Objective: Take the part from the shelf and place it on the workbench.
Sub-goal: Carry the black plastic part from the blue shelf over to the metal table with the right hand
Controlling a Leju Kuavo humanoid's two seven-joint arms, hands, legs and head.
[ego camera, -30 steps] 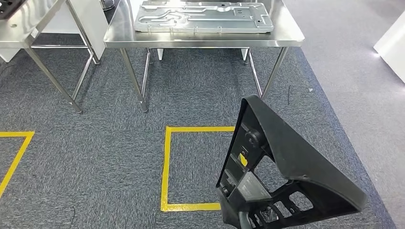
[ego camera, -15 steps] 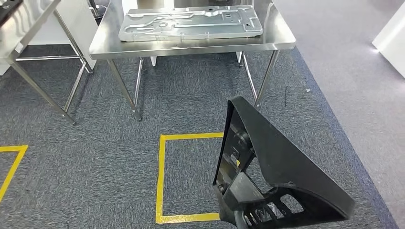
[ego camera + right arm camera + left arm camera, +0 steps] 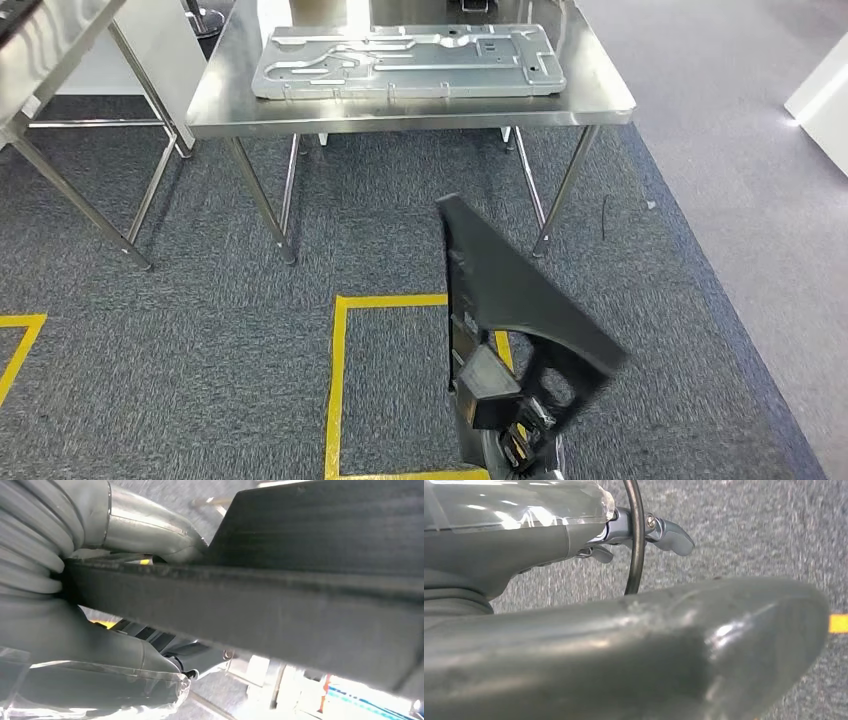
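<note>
Head view: the black part (image 3: 510, 320), a flat triangular plastic panel with ribs and cut-outs on its inner face, stands upright on edge in the lower middle of the picture, its pointed end up and tilted toward the steel surface (image 3: 590, 100) ahead. It is carried above the grey carpet (image 3: 200, 330), over the right side of a yellow taped square (image 3: 336, 380). Its lower end runs down to the bottom edge, where the right hand (image 3: 520, 455) grips it from below; the fingers there are blurred. On the surface lies a stamped metal plate (image 3: 400, 60), well apart from the part. A second steel table (image 3: 60, 40) stands at the far left.

Left wrist view: the left hand (image 3: 574, 535) hangs over the carpet with nothing in it; its thumb (image 3: 649, 645) lies across the foreground, and one finger (image 3: 671, 534) points outward. It is spread open.

Right wrist view: the right hand's thumb (image 3: 150, 525) presses against the part's dark edge, which crosses the picture just beside the ribbed cover (image 3: 30, 535). The hand is grasping the part.
</note>
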